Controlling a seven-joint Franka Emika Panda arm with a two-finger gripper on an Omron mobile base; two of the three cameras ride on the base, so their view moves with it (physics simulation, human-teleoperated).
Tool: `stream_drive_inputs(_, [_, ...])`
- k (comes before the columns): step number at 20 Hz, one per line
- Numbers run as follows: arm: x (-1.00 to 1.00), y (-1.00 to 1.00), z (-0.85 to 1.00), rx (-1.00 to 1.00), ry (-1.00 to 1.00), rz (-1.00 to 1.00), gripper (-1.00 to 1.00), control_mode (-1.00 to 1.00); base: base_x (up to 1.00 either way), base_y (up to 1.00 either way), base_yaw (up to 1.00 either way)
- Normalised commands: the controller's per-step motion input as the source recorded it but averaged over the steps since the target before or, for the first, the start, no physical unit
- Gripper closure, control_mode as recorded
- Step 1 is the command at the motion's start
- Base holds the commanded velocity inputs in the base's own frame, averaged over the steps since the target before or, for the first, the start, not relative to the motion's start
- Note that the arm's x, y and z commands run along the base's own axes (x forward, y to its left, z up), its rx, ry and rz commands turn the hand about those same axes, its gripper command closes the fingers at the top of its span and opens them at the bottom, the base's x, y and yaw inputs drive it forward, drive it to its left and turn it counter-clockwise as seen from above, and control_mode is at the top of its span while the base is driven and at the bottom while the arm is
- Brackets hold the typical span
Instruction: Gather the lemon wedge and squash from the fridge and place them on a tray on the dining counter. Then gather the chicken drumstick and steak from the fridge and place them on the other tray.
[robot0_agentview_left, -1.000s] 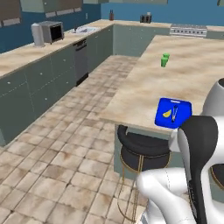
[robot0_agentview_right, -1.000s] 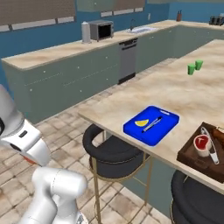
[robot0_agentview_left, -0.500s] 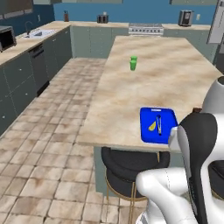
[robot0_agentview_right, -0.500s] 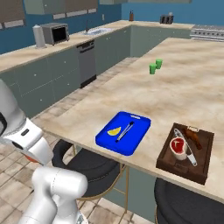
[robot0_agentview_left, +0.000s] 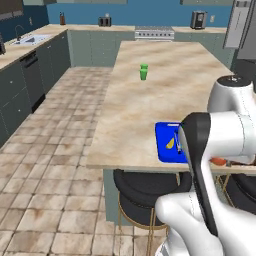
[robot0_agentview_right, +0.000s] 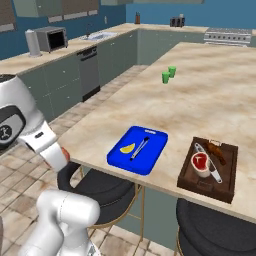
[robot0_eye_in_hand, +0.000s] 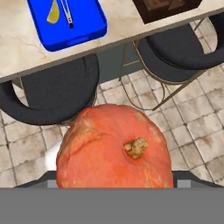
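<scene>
A big orange squash with a stubby stem fills the lower half of the hand view. My gripper is shut on it, fingers hidden behind it, and it hangs over the tiled floor in front of the dining counter. A sliver of the squash shows by my arm. On the counter's near edge lies a blue tray with the yellow lemon wedge and a thin utensil. Right of it, a dark brown tray carries the red steak and the chicken drumstick.
Two black round stools stand under the counter edge, right below the trays. Two green cups sit farther back on the counter. Cabinets with a microwave line the left wall, across a tiled aisle.
Both base views have swung as the base moved. The dining counter and its two trays now sit closer and more head-on. Nothing on the counter has shifted.
</scene>
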Motion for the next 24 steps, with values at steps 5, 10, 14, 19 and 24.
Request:
stream_drive_inputs(5, [0.78, -0.34, -0.04, 0.03, 0.00, -0.15, 1.00, -1.00, 0.00, 0.00, 0.00])
stream_drive_inputs(10, [0.64, -0.46, -0.30, 0.06, 0.00, -0.03, 1.00, -1.00, 0.00, 0.00, 0.00])
stream_drive_inputs(14, [0.81, -0.27, -0.43, 0.06, 0.02, 0.00, 1.00, -1.00, 0.00, 0.00, 0.00])
stream_drive_inputs(19, [0.80, -0.34, -0.54, 0.04, 0.05, 0.00, 1.00, -1.00, 0.00, 0.00, 0.00])
stream_drive_inputs(24, [0.93, -0.32, -0.57, 0.00, 0.11, 0.00, 1.00, -1.00, 0.00, 0.00, 0.00])
